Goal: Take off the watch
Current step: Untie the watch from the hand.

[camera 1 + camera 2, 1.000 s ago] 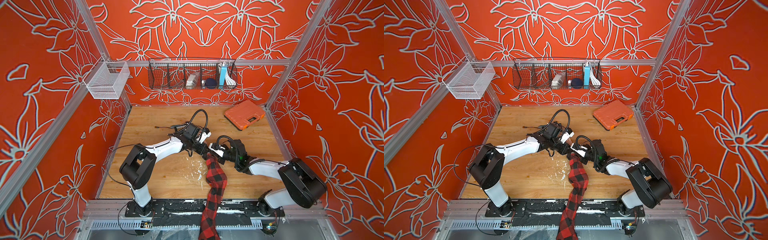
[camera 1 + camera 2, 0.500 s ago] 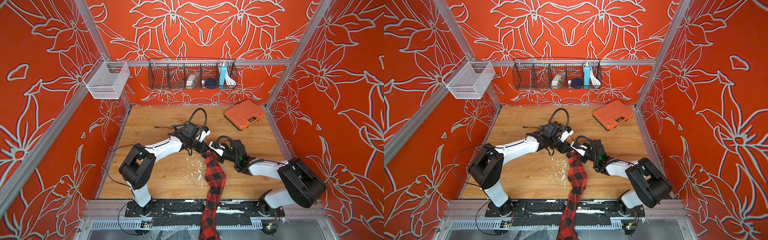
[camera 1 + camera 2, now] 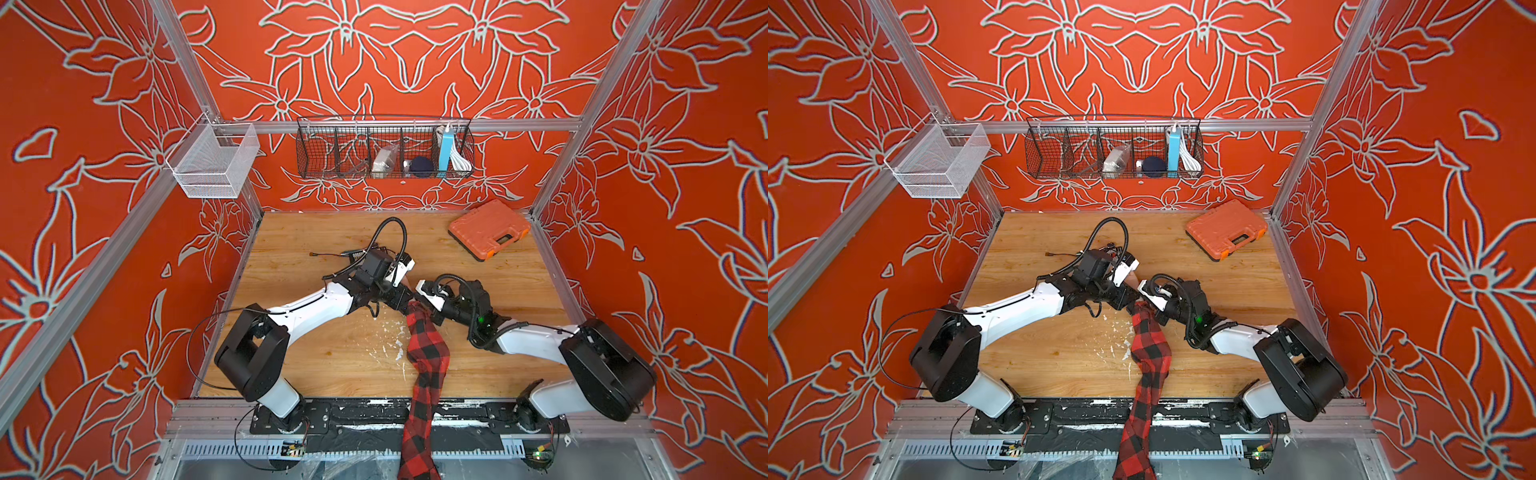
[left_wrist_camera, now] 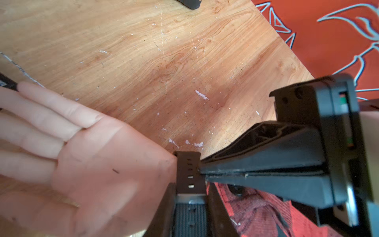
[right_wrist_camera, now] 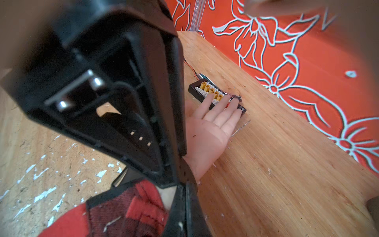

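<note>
The watch [image 4: 190,176] is strapped on the wrist of a person's arm stretched out over the wooden worktop [image 3: 532,286], right in the middle where the two robot arms meet. In both top views you can't really see it, because the arms cover it.

The left arm [image 3: 311,303] reaches in from the front left and the right arm [image 3: 536,345] from the front right, and their ends almost touch over the wrist. The person's arm is in a red and black checked sleeve [image 3: 428,353] that runs from the front edge up to that spot. An orange case [image 3: 489,229] sits shut near the far right corner, well apart from all this.

The hand [image 5: 207,135] is held palm up above the wood, with its fingers over a black board [image 5: 200,90] with yellow connectors.

Small stuff now. In the left wrist view the left jaws sit one on each edge of the black strap, closed on it across its width, next to its row of little holes. The right jaws are pressed fully together, with their tip against the side of the strap. I can't tell if they actually pinch any of it.
</note>
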`<state>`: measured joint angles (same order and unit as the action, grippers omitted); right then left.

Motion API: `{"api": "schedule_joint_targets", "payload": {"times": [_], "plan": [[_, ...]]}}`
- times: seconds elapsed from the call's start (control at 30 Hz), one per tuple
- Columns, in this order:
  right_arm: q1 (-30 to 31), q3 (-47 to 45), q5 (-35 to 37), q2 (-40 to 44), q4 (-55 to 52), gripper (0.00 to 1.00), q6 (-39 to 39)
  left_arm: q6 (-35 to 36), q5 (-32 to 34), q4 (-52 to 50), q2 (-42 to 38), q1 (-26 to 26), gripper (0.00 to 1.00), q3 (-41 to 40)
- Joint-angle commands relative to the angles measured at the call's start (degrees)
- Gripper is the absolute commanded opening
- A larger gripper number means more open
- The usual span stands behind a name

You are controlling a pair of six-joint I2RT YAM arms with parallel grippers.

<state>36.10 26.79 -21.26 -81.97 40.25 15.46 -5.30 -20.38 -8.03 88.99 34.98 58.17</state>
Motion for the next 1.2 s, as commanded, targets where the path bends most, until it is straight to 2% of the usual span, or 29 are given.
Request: {"api": "schedule_joint_targets", "payload": {"times": [0.0, 0.5, 0.9, 1.0, 1.17], "plan": [[-3.0, -2.1, 13.1, 0.4, -2.9, 0.0, -3.1, -0.9, -0.2, -3.7, -5.2, 0.0, 0.22, -1.8], [-3.0, -4.0, 17.7, 0.2, -2.2, 0.0, -8.8, -2.4, 3.7, -3.1, -11.9, 0.0, 0.24, -5.9], [-3.0, -4.0, 16.9, 1.1, -3.4, 0.0, -12.5, -4.2, 4.8, 0.3, -12.5, 0.0, 0.24, -10.1], [-2.9, -3.6, 16.5, 2.3, -4.6, 0.07, -14.5, -4.1, 4.8, 0.5, -11.8, 0.0, 0.24, -10.2], [-2.9, -0.5, 17.7, 5.6, -12.8, 0.39, -18.2, -4.3, 4.7, 1.3, -11.6, 0.0, 0.24, -10.6]]}}
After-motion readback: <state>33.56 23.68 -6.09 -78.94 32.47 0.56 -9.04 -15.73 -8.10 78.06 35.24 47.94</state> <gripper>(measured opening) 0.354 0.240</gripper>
